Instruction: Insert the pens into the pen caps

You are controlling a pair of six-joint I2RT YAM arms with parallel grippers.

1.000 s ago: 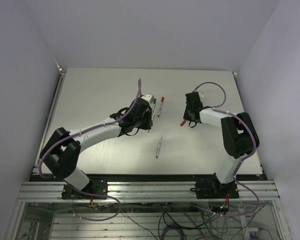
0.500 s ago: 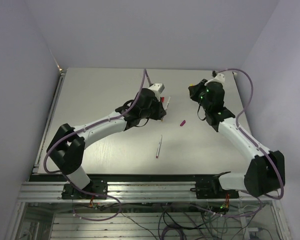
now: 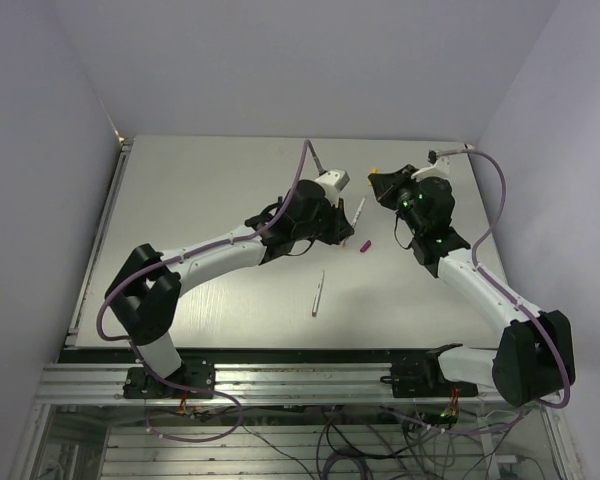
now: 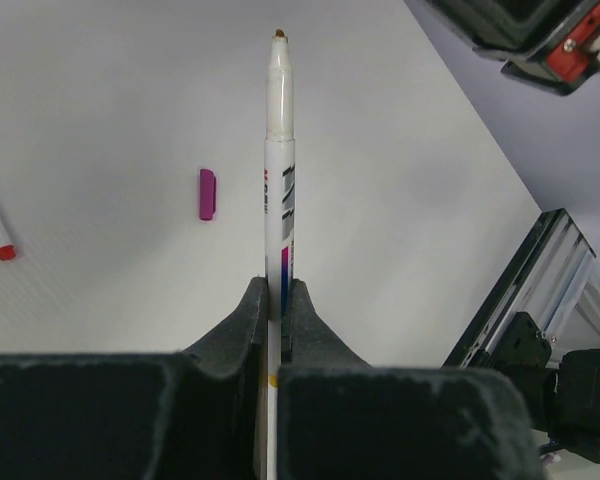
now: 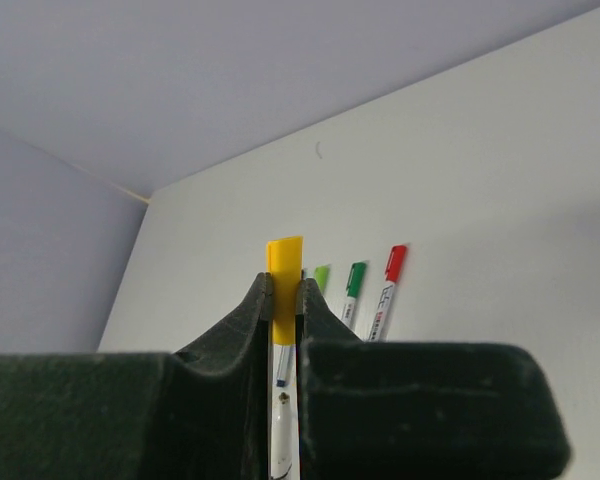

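Left wrist: left fingers (image 4: 242, 325) clamp a pen (image 4: 279, 150); right wrist: right fingers (image 5: 252, 322) pinch a yellow cap (image 5: 285, 262).

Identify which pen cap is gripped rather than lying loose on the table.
The yellow cap, pinched in the right gripper's jaws; the purple cap lies loose on the table.

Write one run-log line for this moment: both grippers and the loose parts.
left gripper: shut on uncapped pen | right gripper: shut on yellow cap | lying loose: purple cap, second pen
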